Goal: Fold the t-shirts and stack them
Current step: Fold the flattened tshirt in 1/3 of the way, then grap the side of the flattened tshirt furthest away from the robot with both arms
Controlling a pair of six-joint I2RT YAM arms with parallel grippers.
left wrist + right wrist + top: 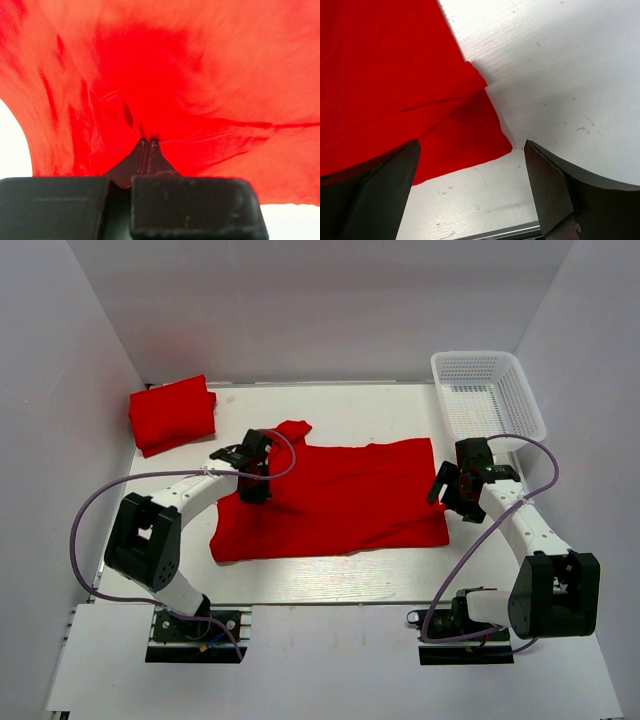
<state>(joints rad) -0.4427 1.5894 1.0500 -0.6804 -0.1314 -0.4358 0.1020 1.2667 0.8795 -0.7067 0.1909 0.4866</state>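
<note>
Spread t-shirt (pixel 340 502) is lying flat across the middle of the white table (pixel 380 405), a wide, roughly rectangular sheet of plain bright red cloth with one short sleeve pointing far and left. Its surface is soft and matte, showing shallow ripples and a slightly wavy near hem.

Folded t-shirt (pixel 172 415), of the same red cloth, is sitting as a neat, rectangular packet in the far left corner of the table, well apart from the spread one.

The left hand (pixel 255 480) is holding up the left part of the spread t-shirt, just near of the sleeve. In the left wrist view its dark, wedge-shaped fingers (pixel 141 155) are pressed together and pinching a small pucker of the cloth. Creases are fanning out from that pinch, and the fabric is filling nearly the whole view.

The right hand (pixel 462 490) is hanging at the right edge of the spread t-shirt with its black fingers (pixel 385 185) spread wide. In the right wrist view one finger is showing over the red cloth and the other over bare table. Between them lies the pointed corner of the t-shirt, where two layers are overlapping along a dark fold line. This hand is not touching the cloth.

The table here is looking faintly grained and speckled with small scuffs.

A white plastic mesh basket (pixel 478 357), rectangular with latticed walls, is standing at the far right corner.
</note>
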